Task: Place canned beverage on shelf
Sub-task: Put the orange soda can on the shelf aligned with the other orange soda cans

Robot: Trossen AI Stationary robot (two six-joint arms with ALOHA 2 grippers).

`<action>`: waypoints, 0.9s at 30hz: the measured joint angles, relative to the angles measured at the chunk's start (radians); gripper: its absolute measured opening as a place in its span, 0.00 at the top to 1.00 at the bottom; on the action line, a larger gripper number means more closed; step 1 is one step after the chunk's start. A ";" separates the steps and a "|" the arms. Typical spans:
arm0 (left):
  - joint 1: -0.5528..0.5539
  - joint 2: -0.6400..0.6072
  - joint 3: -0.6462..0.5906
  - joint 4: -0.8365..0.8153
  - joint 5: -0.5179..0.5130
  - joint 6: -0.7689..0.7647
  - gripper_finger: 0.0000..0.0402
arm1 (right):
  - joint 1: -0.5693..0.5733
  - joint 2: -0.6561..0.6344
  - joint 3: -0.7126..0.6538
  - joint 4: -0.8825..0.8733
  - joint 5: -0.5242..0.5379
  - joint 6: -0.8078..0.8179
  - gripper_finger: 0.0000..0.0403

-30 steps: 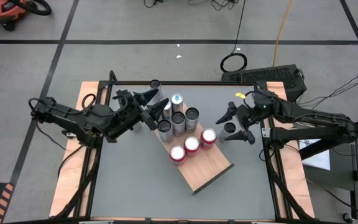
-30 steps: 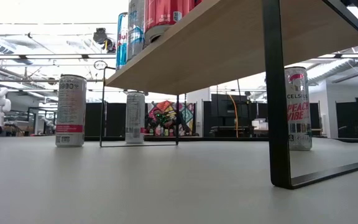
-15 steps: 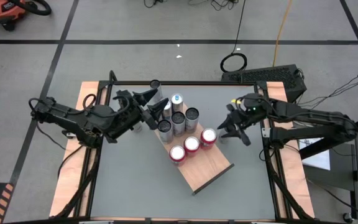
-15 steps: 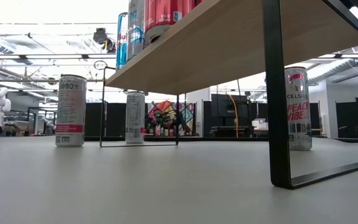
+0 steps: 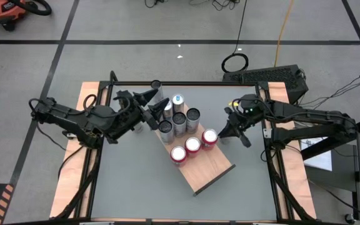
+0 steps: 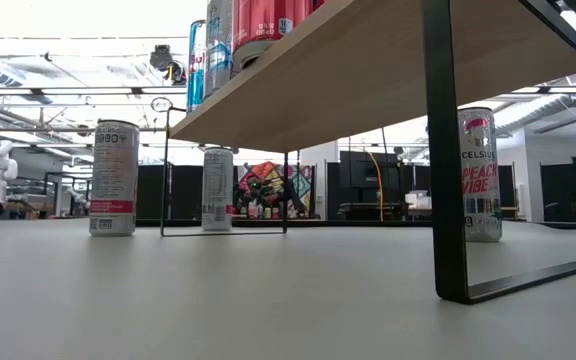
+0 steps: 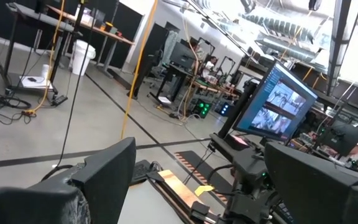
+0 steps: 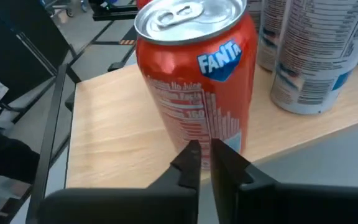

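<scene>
The shelf [image 5: 210, 167] is a light wooden board on a black frame, standing slantwise mid-table; its underside [image 6: 368, 70] shows in the low view. On it stand three red cans [image 5: 193, 145] and several silver ones [image 5: 179, 119]. My right gripper [image 8: 204, 155] is shut, level with the shelf, its tips at the lower side of the red Fanta can [image 8: 197, 87] at the shelf's right edge [image 5: 209, 136]. My left gripper [image 5: 153, 102] is open beside the far-left cans, nothing between its fingers [image 7: 98, 180]. A Celsius can [image 6: 479, 175] stands upright on the table. My right gripper comes slanting down at the Fanta can from the table's right side. Its shut fingertips [image 8: 188, 158] stand against the can's lower side [image 8: 194, 134]; I cannot tell whether they touch it. The can stands upright on the shelf board.
Two more cans [image 6: 114, 178] [image 6: 217, 190] stand on the grey table beyond the shelf's legs [image 6: 446, 200]. Pale wood strips [image 5: 74, 162] run along the table's sides. The near half of the shelf board is bare.
My right gripper has shut from wide open and gone down a little, to the red can on the shelf. The can top that showed between its open fingers is now hidden beneath it. No can has moved.
</scene>
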 joint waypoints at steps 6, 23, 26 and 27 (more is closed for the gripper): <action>0.000 0.000 0.000 0.000 -0.010 0.000 0.11 | 0.000 0.011 0.000 0.043 0.001 0.001 0.99; 0.000 0.000 0.000 0.000 -0.010 -0.001 0.11 | 0.024 0.061 0.000 0.018 0.002 0.030 1.00; 0.000 0.000 0.000 0.000 -0.010 -0.001 0.11 | 0.025 0.061 0.000 0.024 -0.020 0.029 1.00; 0.000 0.000 0.000 0.000 -0.010 -0.001 0.11 | 0.025 0.061 0.000 0.029 -0.020 0.030 1.00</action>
